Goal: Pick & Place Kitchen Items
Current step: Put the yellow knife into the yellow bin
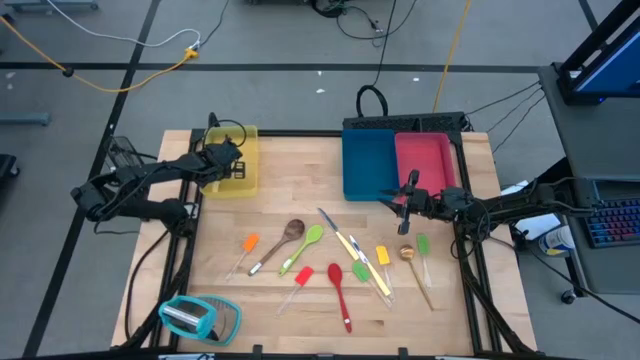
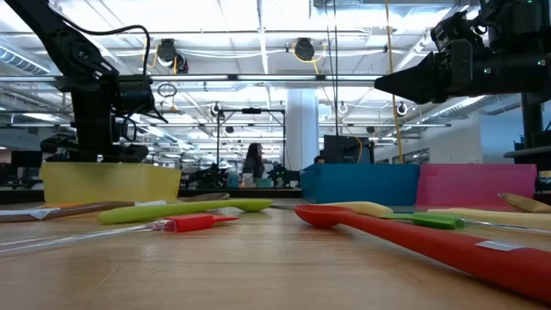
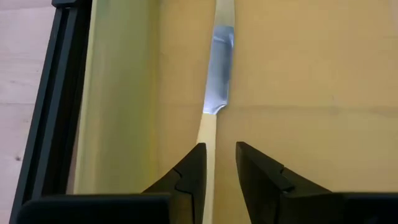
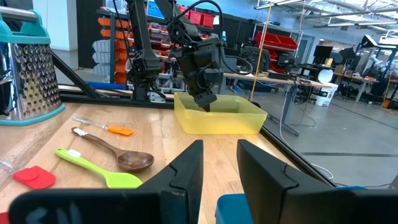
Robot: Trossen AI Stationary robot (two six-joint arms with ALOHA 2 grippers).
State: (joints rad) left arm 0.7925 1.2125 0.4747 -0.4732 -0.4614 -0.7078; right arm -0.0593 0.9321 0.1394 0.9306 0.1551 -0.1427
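Your left gripper sits inside the yellow tray, jaws parted a little, straddling the handle of a silver knife lying flat on the tray floor. They don't look clamped on it, gap on the right side, so I read this as a release, knife delivered. The blade runs along the tray's long axis, which is why the gripper is lined up with it.

Your right gripper waits above the desk just in front of the blue tray and pink tray, jaws partly open, holding nothing.

The rest of the kitchen items are on the desk between the arms: wooden spoon, green spoon, red spoon, orange spatula, others beside them.

Teal grater is at the near corner; not yours to move.
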